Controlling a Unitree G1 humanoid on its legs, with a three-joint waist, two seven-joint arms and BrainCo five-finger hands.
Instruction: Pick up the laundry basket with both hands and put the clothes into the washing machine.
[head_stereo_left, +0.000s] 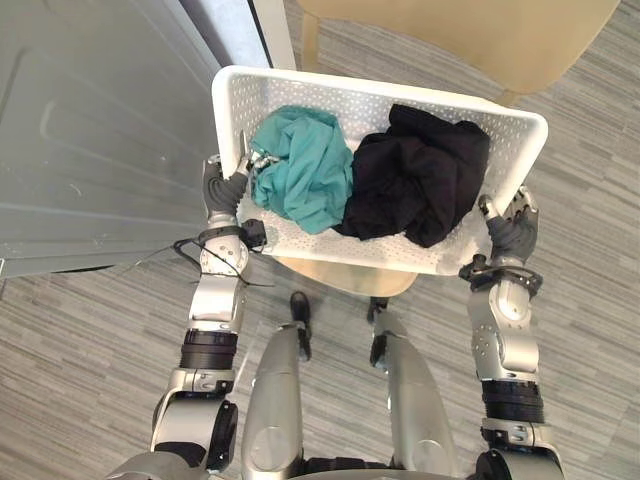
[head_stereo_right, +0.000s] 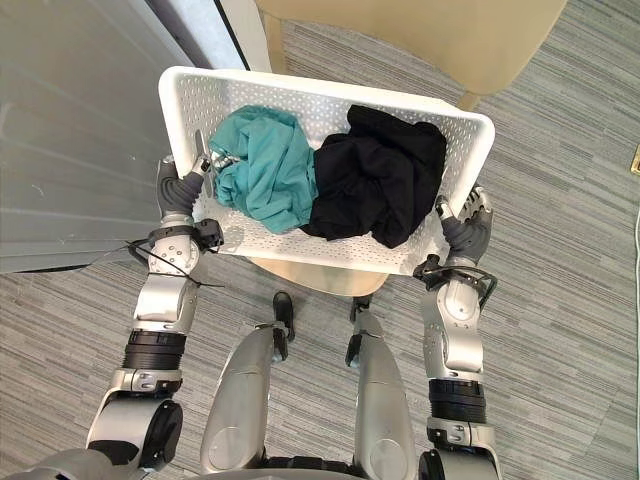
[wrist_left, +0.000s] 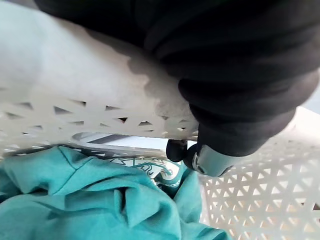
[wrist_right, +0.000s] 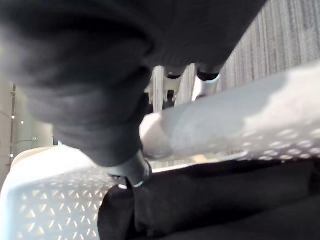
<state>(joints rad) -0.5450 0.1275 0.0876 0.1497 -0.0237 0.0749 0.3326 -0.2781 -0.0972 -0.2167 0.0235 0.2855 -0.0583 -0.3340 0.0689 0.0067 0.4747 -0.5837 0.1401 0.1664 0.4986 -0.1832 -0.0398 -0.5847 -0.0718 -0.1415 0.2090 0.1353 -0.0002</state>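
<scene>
Two heaps fill the laundry basket: teal cloth beside black cloth.

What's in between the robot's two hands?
In the left eye view, a teal cloth and a black cloth lie side by side in the white laundry basket that the left hand and right hand grip.
</scene>
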